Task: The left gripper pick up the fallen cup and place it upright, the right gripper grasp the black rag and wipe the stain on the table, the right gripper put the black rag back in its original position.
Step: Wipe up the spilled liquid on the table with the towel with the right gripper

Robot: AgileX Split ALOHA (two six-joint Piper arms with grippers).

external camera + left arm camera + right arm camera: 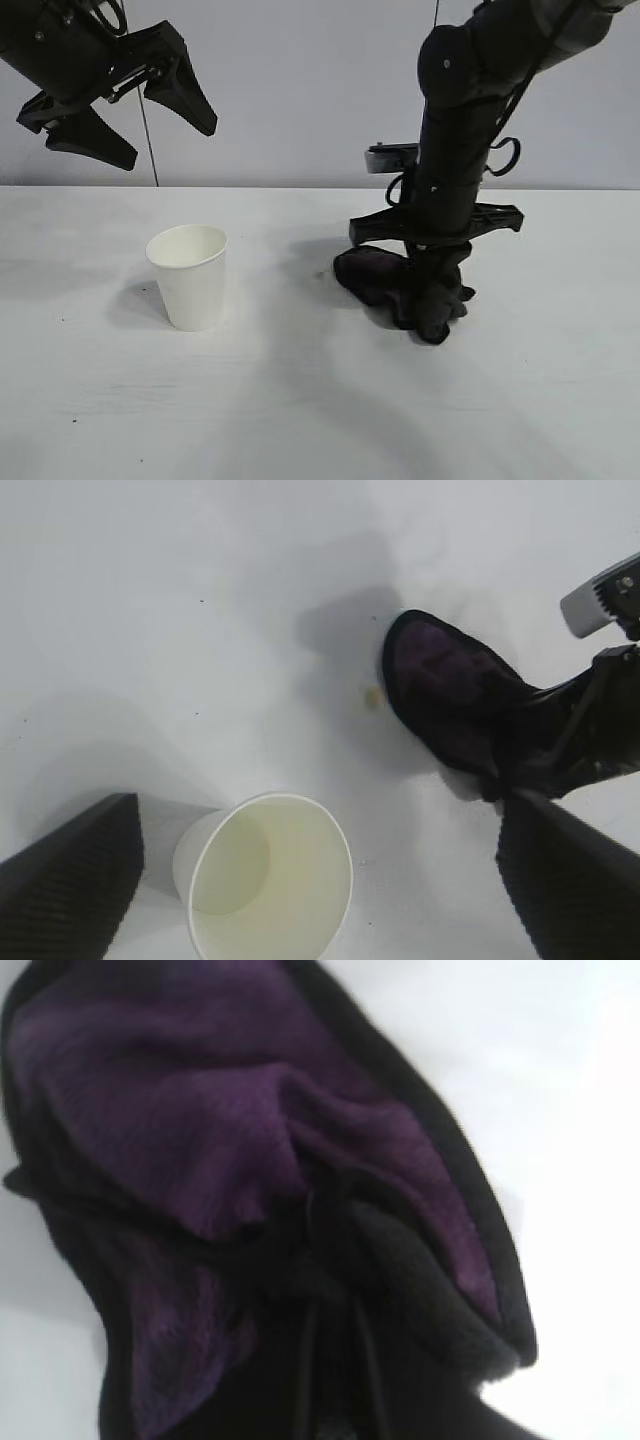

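Note:
The white paper cup (pixel 188 275) stands upright on the left part of the table (pixel 300 410), mouth up. High above and left of it hangs my left gripper (pixel 165 140), open and holding nothing; its fingers (pixel 70 875) flank the cup (pixel 265 880) in the left wrist view. My right gripper (pixel 435 295) points straight down, shut on the black rag (pixel 380 278), which is bunched round its tips and pressed on the table. A small amber stain (pixel 371 695) shows beside the rag's (pixel 450 695) edge. The rag (pixel 200 1110) fills the right wrist view and hides the fingertips.
The white table stretches wide in front of the cup and the rag, with a few tiny dark specks (pixel 62 320). A plain grey wall rises behind the table's far edge.

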